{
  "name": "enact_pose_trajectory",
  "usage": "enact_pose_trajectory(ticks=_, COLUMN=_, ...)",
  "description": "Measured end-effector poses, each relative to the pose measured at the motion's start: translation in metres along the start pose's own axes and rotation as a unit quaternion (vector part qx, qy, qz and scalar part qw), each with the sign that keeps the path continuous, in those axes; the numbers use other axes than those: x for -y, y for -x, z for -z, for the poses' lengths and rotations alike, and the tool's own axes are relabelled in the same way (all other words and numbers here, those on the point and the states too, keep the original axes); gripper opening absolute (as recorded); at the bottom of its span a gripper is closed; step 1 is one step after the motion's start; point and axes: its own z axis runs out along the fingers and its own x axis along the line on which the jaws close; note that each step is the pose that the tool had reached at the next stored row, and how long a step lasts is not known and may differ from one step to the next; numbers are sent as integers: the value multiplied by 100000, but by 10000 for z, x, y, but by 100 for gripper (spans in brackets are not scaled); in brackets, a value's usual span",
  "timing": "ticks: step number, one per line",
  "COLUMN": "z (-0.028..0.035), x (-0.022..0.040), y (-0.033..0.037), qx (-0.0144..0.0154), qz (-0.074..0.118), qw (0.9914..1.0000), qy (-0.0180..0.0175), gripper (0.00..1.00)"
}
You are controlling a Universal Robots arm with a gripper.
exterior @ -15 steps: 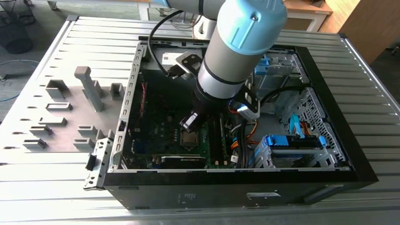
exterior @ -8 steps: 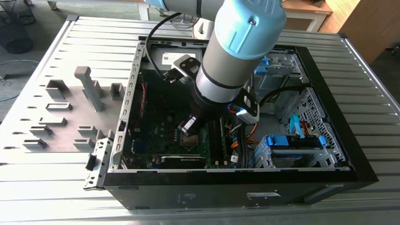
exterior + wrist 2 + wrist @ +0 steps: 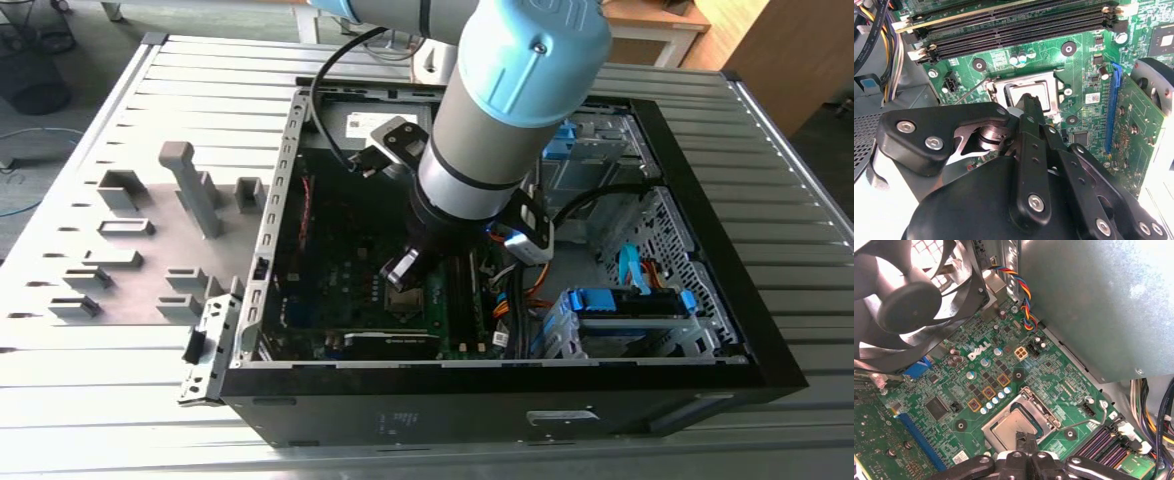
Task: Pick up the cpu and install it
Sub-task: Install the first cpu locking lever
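Inside the computer case (image 3: 694, 330), gripper (image 3: 1030, 102) fingers pressed together over the socketed cpu (image 3: 1013, 424); memory slots (image 3: 1019, 30) and fan (image 3: 904, 300) nearby.

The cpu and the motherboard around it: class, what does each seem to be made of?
The cpu: apparently metal on top, plain silver-grey with a dull sheen. The motherboard: looks like rigid green circuit board, slightly glossy, studded with soldered parts and fine traces.
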Motion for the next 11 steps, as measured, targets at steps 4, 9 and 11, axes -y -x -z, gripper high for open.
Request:
enact_pose_trajectory(ticks=4, z=0, x=0, y=1, qx=9, qz=4, qw=100000, qy=12, gripper=11)
enact_pose_trajectory(ticks=9, z=13, x=64, y=70, qx=7, qz=0, qw=100000, qy=10, gripper=11)
enact_pose_trajectory(ticks=11, z=23, x=107, y=122, qx=7, qz=5, qw=100000, qy=10, gripper=11)
